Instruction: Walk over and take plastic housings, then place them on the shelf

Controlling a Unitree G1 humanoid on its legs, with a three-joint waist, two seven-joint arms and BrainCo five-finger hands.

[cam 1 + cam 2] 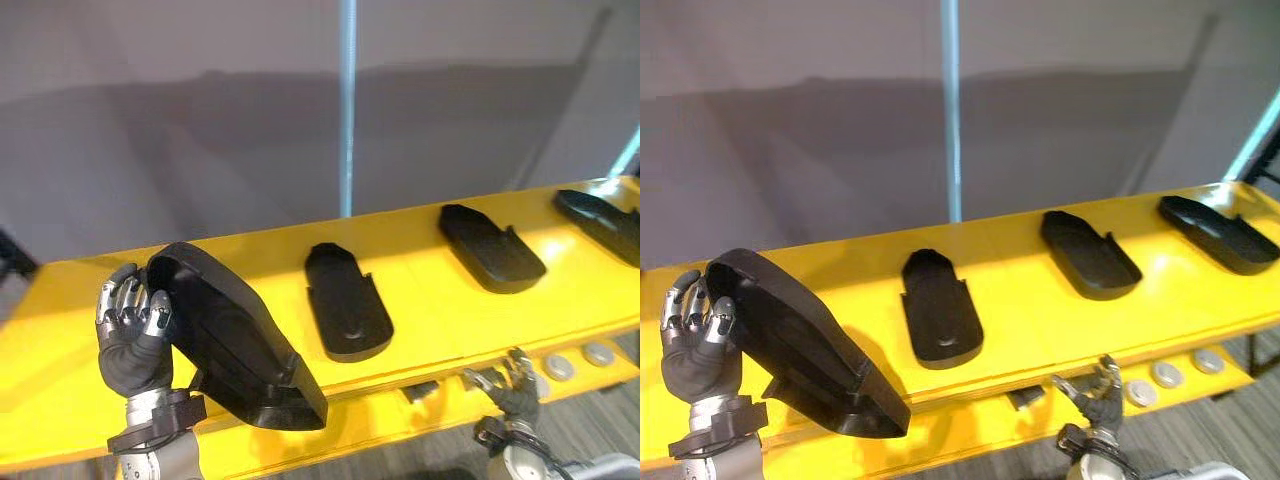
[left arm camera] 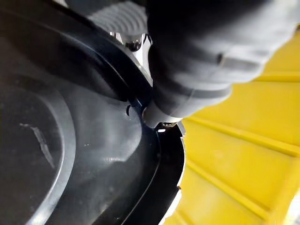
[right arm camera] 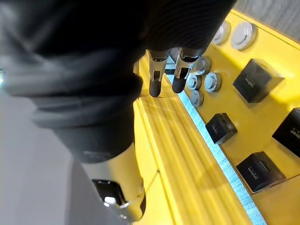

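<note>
We see the yellow shelf [image 1: 420,290] run past both side edges of the head views, a smooth painted surface with ridges along its front lip. The largest black plastic housing [image 1: 235,340] is held tilted at the shelf's left end. It is a long, matte, rounded shell, with its lower end held clear of the shelf. The left hand [image 1: 130,345] grips its upper end, fingers [image 1: 128,305] curled over the rim. The thumb is in view on the near, inner side of the shell, so its hold seems firm, though we cannot be sure.

Three flatter housings lie hollow side up, well apart along the shelf: a second housing [image 1: 347,303], a third housing [image 1: 490,248] and a fourth housing [image 1: 1218,232] near the right end.

The right hand [image 1: 1095,392] hangs below the front lip, holding nothing, its fingers loosely spread. Beside it, on a lower tier [image 3: 276,117], sit small black blocks [image 3: 257,79] and round silver discs [image 3: 243,33].
</note>
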